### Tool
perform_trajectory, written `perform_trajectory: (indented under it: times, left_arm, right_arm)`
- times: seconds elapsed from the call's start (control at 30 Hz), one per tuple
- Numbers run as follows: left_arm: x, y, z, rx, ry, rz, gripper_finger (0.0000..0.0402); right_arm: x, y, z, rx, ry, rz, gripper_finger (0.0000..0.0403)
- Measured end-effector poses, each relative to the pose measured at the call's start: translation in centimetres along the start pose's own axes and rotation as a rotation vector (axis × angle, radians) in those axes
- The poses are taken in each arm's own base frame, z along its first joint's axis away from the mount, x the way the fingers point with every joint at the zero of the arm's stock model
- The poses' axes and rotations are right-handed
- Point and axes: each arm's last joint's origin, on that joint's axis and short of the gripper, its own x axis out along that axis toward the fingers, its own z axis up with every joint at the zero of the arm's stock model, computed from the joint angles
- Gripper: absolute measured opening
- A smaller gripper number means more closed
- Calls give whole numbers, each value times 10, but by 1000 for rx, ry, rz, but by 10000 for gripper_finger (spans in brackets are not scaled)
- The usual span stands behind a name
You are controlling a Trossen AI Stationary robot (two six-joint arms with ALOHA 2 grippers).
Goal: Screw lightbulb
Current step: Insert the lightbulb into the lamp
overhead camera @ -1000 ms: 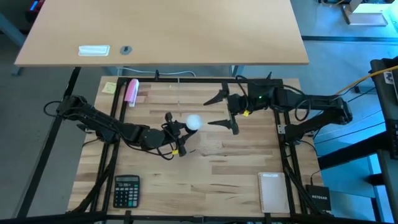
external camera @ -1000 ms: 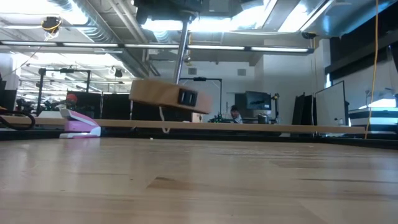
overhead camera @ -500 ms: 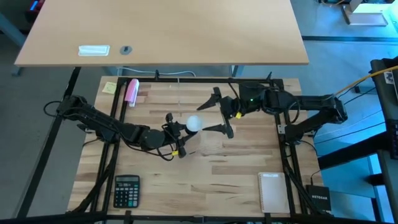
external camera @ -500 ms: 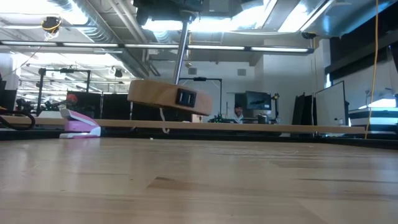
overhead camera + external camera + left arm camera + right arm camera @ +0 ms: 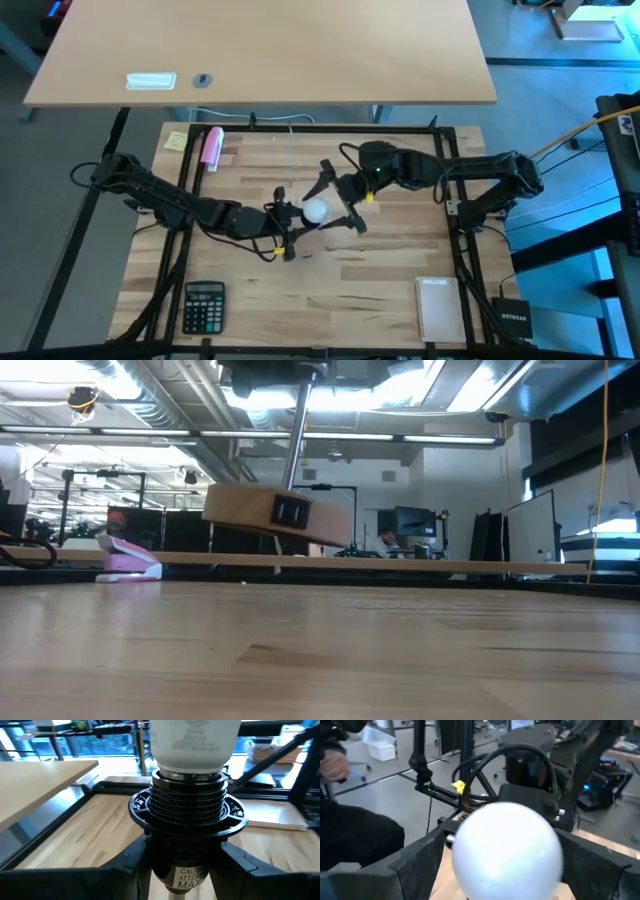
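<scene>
The white lightbulb [image 5: 315, 210] stands upright with its threaded base [image 5: 186, 802] in the mouth of a black socket [image 5: 185, 827]; several threads show above the collar. My left gripper [image 5: 285, 222] reaches in from the table's left and is shut on the socket. In the low view the lamp's round wooden base [image 5: 278, 517] hangs tilted on a metal rod [image 5: 298, 430], clear of the table. My right gripper [image 5: 328, 200] comes from the right and is open. Its fingers [image 5: 420, 857] stand either side of the bulb's dome [image 5: 507, 850] without touching it. My left gripper pinches the black socket between its two fingers [image 5: 125, 865], on the socket's body [image 5: 186, 870] below the collar. The fingers come nearly level from the table's left. The socket stands upright with the bulb on top, and the lamp's base hangs clear of the table.
A calculator [image 5: 204, 305] lies at the near left and a white notepad [image 5: 438, 308] at the near right. A pink stapler [image 5: 211, 147] and a yellow note [image 5: 176, 141] lie at the far left. A second tabletop [image 5: 260, 50] stands behind the far edge.
My right gripper has moved toward the table's left and a little down, turning as it went, until its open fingers flank the bulb. My left gripper has stayed in place but turned at the wrist, and the wooden base has swung round below it.
</scene>
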Motion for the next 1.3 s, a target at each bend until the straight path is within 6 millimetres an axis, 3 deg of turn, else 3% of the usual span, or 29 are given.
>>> perform_trajectory:
  times: [0.2, 0.53, 1.03, 1.3]
  left_arm:
    - [0, -1, 0, 2, 5, -25, 138]
    - [0, 0, -1, 3, 6, -5, 138]
    - [5, 26, 4, 38, -14, 441, 138]
    - [8, 39, 12, 23, -65, 575, 138]
  right_arm:
    - [0, 1, 3, -58, -35, 52, 341]
    - [-1, 1, 1, -64, -1, 13, 238]
    - [-4, -15, 0, 210, 50, -538, 240]
    - [-4, -19, -1, 389, -16, -647, 240]
